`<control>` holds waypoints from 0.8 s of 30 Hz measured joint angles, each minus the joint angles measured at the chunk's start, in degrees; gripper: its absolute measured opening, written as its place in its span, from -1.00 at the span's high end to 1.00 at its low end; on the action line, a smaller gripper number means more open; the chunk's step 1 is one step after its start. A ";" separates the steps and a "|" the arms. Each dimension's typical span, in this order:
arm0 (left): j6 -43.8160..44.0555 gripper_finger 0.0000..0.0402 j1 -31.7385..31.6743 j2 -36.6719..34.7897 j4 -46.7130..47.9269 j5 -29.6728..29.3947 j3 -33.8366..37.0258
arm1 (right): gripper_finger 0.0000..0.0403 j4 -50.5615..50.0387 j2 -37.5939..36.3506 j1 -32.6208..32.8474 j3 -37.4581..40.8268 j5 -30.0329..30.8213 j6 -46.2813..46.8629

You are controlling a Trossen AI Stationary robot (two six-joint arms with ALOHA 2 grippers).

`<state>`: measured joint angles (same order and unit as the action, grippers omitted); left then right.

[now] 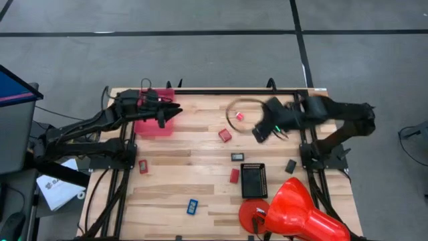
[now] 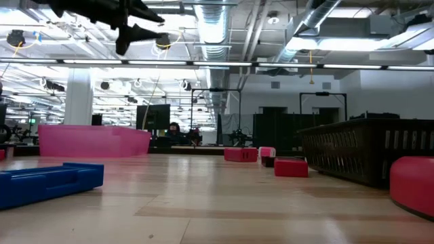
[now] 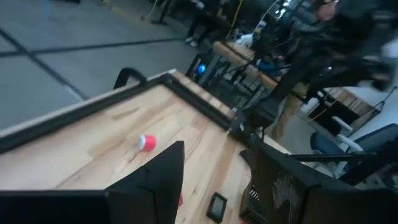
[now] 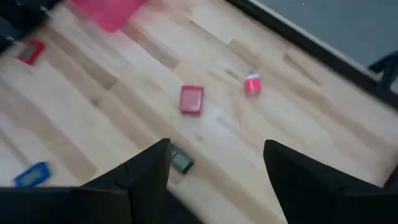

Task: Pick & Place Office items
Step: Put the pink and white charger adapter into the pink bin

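Small office items lie flat and scattered on the wooden table: a red block [image 1: 225,135] [image 4: 191,99], a small red piece [image 1: 239,116] [image 4: 252,84] [image 3: 147,142], a dark piece [image 1: 238,157] [image 4: 180,162], further red blocks [image 1: 235,175] [image 1: 143,166], a blue piece [image 1: 192,206] [image 2: 47,184] and a black one [image 1: 290,166]. My left gripper [image 1: 172,110] [image 3: 214,180] hangs open and empty above the right edge of the pink bin [image 1: 155,120]. My right gripper [image 1: 257,134] [image 4: 217,168] is open and empty in the air, right of the red block.
A black rectangular tray [image 1: 254,179] and a big red cone-shaped object [image 1: 297,211] sit at the table's near right. The pink bin [image 2: 95,141] stands at the far left. A thin cable loop hangs in the air by my right gripper. Bare wood shows in the near left.
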<state>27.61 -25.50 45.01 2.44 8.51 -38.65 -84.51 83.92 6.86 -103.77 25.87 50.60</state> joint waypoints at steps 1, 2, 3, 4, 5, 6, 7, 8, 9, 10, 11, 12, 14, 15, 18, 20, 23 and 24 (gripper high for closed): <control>-0.21 0.14 0.14 -0.62 -0.05 0.00 0.00 | -0.24 1.61 0.76 -2.84 0.00 -1.71 -3.59; -0.23 0.14 0.25 -1.19 0.08 0.00 0.00 | -0.24 3.37 1.65 -5.39 0.00 -3.50 -6.73; -0.24 0.14 0.40 -1.70 0.10 0.00 0.00 | -0.24 4.87 2.69 -7.77 0.00 -5.57 -9.51; -0.28 0.14 0.51 -2.21 0.09 0.00 0.00 | -0.24 6.42 4.10 -10.25 -0.01 -7.67 -12.01; -0.28 0.14 0.60 -2.68 0.10 0.00 0.00 | -0.24 7.88 5.66 -12.33 -0.04 -9.68 -13.46; -0.30 0.14 0.75 -3.17 0.08 0.00 0.00 | -0.24 8.61 7.37 -14.48 -0.04 -12.04 -14.40; -0.32 0.14 0.93 -3.54 0.08 0.02 0.00 | -0.24 8.64 9.47 -16.60 -0.02 -14.37 -15.03; -0.35 0.14 1.11 -3.84 0.05 0.00 0.00 | -0.24 8.66 11.51 -18.56 -0.04 -16.38 -15.80; -0.35 0.14 1.25 -4.16 0.07 0.02 0.00 | -0.24 8.36 13.82 -20.24 -0.04 -17.89 -16.71; -0.35 0.14 1.29 -4.45 0.10 0.03 0.00 | -0.24 7.80 16.19 -21.81 -0.02 -18.61 -17.70; -0.35 0.14 1.31 -4.67 0.07 0.04 0.00 | -0.24 7.49 18.67 -23.12 -0.02 -19.24 -18.60; -0.35 0.14 1.29 -4.88 0.04 0.04 0.00 | -0.24 7.37 20.91 -24.18 0.02 -19.90 -19.86; -0.32 0.14 1.35 -5.20 0.06 0.04 0.00 | -0.24 7.05 25.10 -25.48 0.02 -21.01 -22.46; -0.27 0.14 1.47 -5.35 0.08 0.04 0.00 | -0.24 7.30 26.73 -25.79 0.02 -21.28 -24.01; -0.21 0.14 2.00 -5.49 0.14 0.04 0.00 | -0.24 9.82 30.29 -26.02 0.02 -20.30 -28.65; -0.21 0.14 2.38 -5.57 0.04 0.07 0.00 | -0.24 12.45 31.82 -26.04 0.02 -20.20 -31.03; -0.03 0.14 2.86 -5.55 0.06 0.07 0.00 | -0.24 14.65 33.85 -26.61 -0.02 -19.24 -33.19; 0.29 0.14 2.86 -5.55 0.06 0.09 0.00 | -0.24 14.66 34.64 -26.99 -0.01 -18.66 -33.59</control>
<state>27.90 -22.63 39.46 2.50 8.60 -38.65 -69.86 118.55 -20.12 -103.77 7.21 17.01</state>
